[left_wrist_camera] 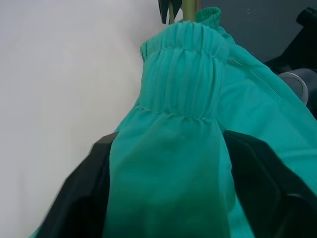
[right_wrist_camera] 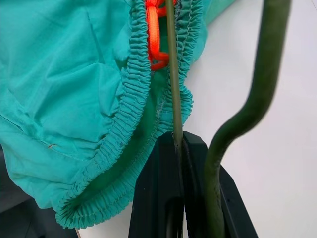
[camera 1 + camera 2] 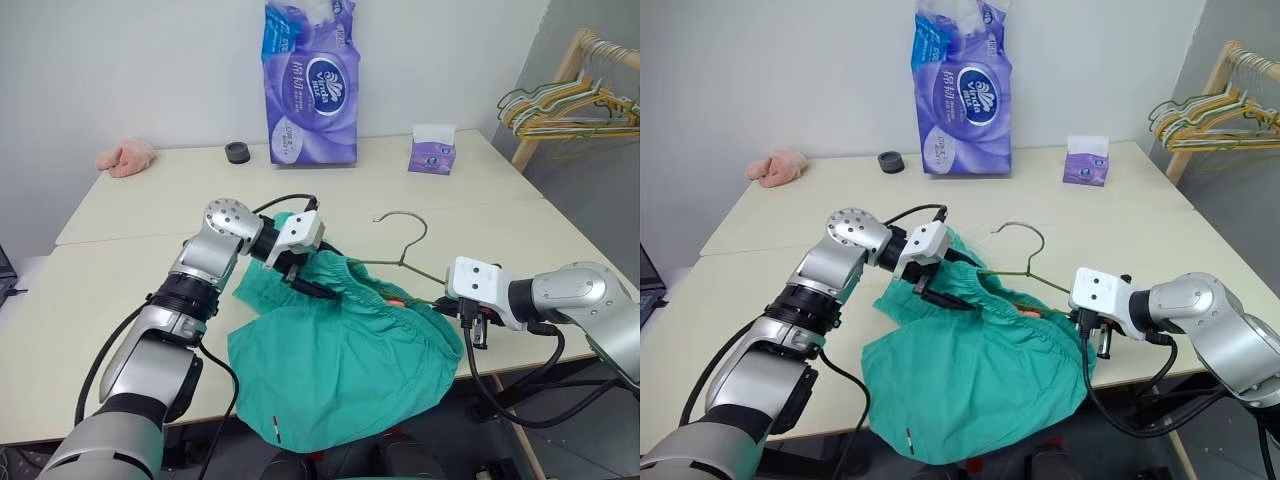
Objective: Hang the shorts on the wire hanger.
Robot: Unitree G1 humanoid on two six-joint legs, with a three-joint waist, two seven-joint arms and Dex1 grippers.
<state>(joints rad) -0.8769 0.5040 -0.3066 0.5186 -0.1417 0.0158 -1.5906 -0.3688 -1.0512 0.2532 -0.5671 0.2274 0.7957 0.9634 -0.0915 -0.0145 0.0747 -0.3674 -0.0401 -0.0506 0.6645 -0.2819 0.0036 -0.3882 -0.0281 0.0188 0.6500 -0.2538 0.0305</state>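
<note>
The teal-green shorts [image 3: 340, 350] lie bunched at the table's front edge, with one part drooping over it. My left gripper [image 3: 312, 290] is at their upper left, and a fold of the gathered waistband [image 1: 181, 69] fills the gap between its black fingers [image 1: 79, 198]. The wire hanger [image 3: 405, 215] is held up with its hook above the table beyond the shorts and its frame running into the waistband opening. To the right of the shorts, my right gripper [image 3: 478, 335] is shut on the hanger's thin wire [image 2: 172, 74], beside an orange drawstring [image 2: 154, 34].
At the back of the table [image 3: 150, 215] stand a tall purple tissue pack [image 3: 310, 85] and a small purple tissue box [image 3: 432, 150]. A black round object [image 3: 238, 152] and a pink cloth [image 3: 127, 157] lie back left. A wooden rack with coloured hangers [image 3: 570, 105] stands far right.
</note>
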